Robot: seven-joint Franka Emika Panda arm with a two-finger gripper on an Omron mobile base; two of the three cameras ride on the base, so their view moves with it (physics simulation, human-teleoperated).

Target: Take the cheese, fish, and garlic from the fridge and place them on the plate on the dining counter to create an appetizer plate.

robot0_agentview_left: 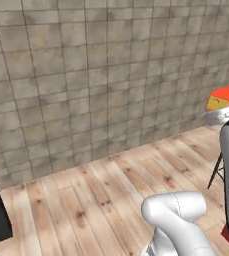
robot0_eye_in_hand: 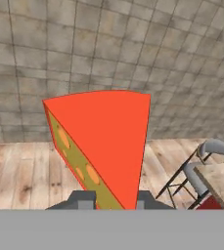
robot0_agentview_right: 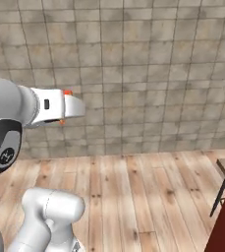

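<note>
I see pincer [robot0_eye_in_hand: 111, 197] squeezed tight on cheese [robot0_eye_in_hand: 103, 146], wedge pointing up so it won't slip while I drive. Tabletop [robot0_eye_in_hand: 223, 183] corner near (plate not spotted yet).

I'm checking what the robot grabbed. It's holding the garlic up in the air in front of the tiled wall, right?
Not quite. The gripper is holding the cheese, an orange wedge with a yellow holey side, not the garlic. The hand view shows it between the fingers. It is indeed up in the air in front of the tiled wall.
</note>
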